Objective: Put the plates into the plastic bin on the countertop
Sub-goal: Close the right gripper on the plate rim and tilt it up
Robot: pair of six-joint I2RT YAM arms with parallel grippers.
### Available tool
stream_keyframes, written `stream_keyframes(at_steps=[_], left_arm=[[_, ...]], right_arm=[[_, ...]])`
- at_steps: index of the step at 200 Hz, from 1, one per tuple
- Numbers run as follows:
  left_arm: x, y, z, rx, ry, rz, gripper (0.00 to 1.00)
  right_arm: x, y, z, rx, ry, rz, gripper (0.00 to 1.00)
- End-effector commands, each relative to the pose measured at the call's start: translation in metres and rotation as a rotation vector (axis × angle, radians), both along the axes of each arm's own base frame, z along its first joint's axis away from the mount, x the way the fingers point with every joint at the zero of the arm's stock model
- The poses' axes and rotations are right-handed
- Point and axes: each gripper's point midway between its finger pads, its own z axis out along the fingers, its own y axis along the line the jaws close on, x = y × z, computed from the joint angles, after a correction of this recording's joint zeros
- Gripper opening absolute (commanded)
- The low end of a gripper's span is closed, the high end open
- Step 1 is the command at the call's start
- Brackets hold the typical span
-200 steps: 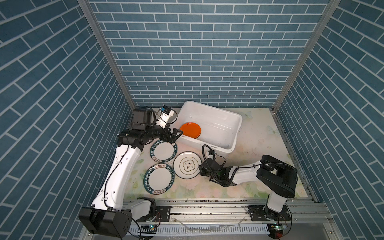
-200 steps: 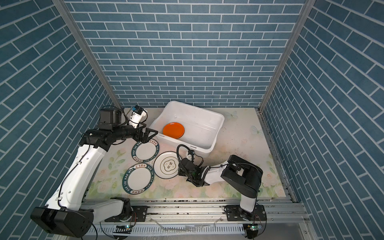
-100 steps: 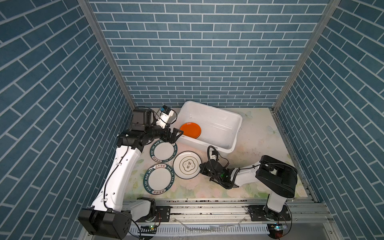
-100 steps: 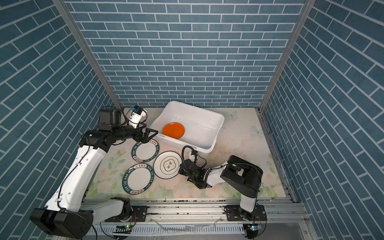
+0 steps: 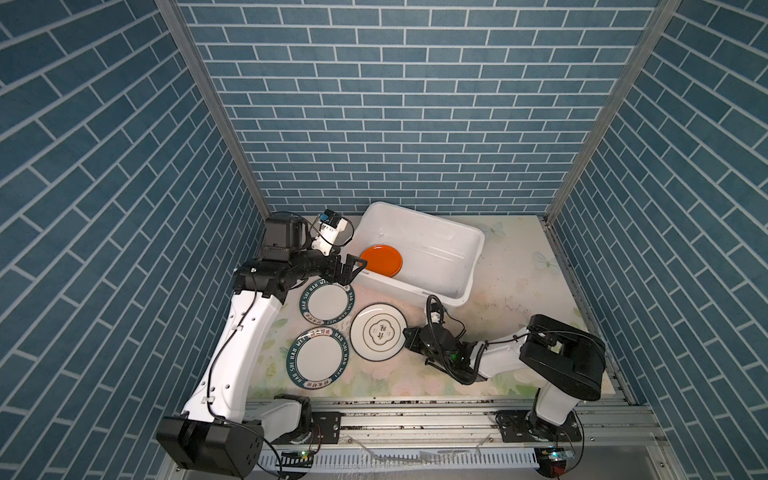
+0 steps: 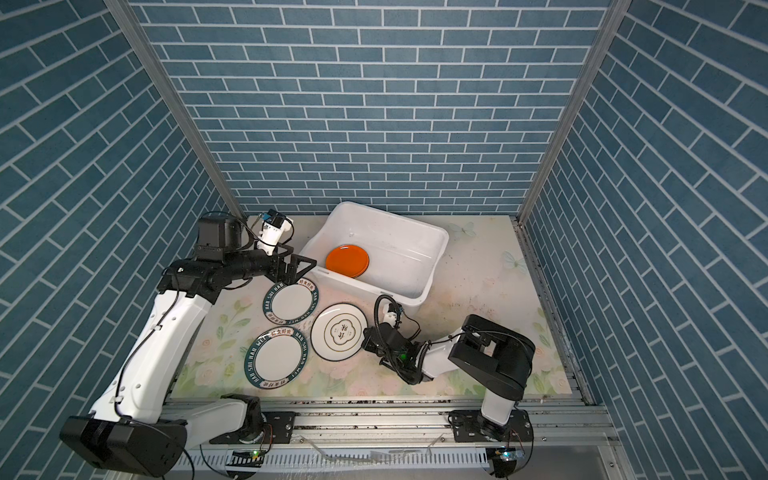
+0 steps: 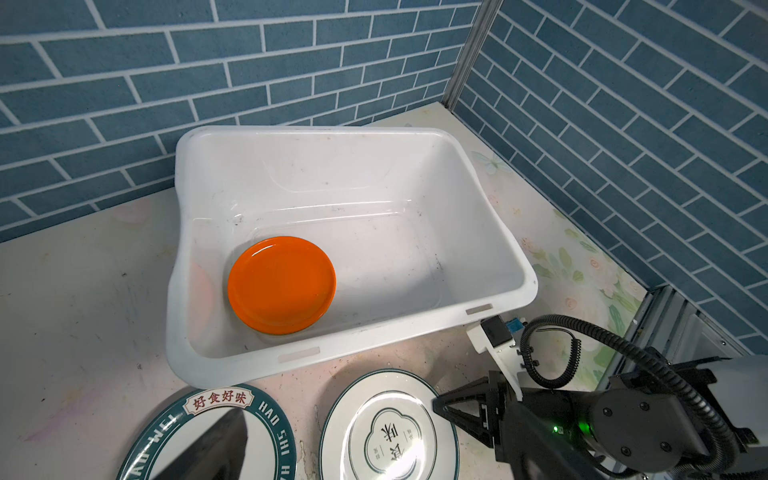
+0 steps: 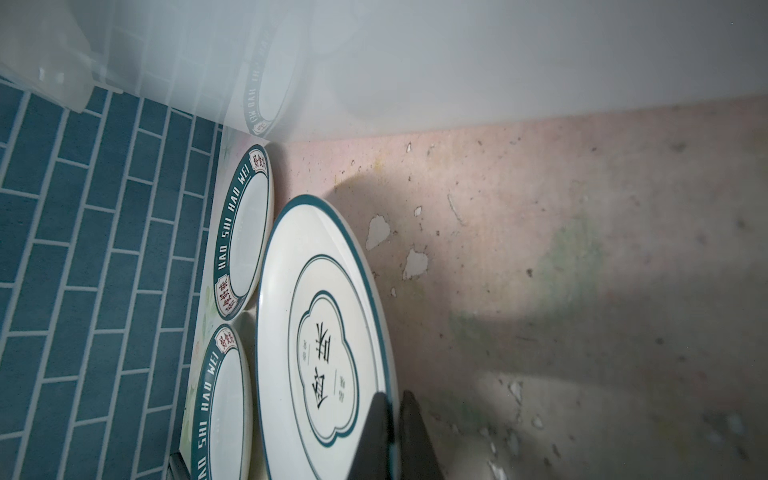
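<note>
The right end effector (image 8: 394, 401) was pinched on the rim of the motif plate (image 5: 377, 331), which lay flat on the counter (image 5: 519, 299) at lower centre; how deep the grip sat was unclear. A slow, tilted lift over the bin (image 5: 478, 243) wall looked wisest. The left end effector (image 5: 353, 272), spread, hovered at the bin's left edge.

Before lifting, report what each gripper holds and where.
The right gripper pinches the white motif plate by its rim. The left gripper is open, holding nothing.

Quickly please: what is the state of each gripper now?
Left gripper: open, holding nothing.
Right gripper: closed on the motif plate rim.
</note>
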Motion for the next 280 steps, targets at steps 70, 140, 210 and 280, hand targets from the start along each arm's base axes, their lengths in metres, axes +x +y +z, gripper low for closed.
stream_keyframes(at_steps=[70, 140, 210, 280], left_arm=[[0.006, 0.002, 0.016, -0.019, -0.028, 0.025, 0.97], [0.011, 0.009, 0.01, -0.001, -0.005, 0.082, 0.98], [0.007, 0.018, 0.003, 0.034, 0.039, 0.131, 0.97], [0.008, 0.021, 0.003, 0.038, 0.075, 0.157, 0.97]], right_arm=[[0.003, -0.003, 0.042, 0.034, -0.121, 0.027, 0.0], [0.003, -0.002, 0.067, 0.073, -0.158, 0.035, 0.0], [-0.002, -0.005, 0.082, 0.087, -0.169, 0.054, 0.0], [-0.008, -0.008, 0.094, 0.097, -0.176, 0.082, 0.0]])
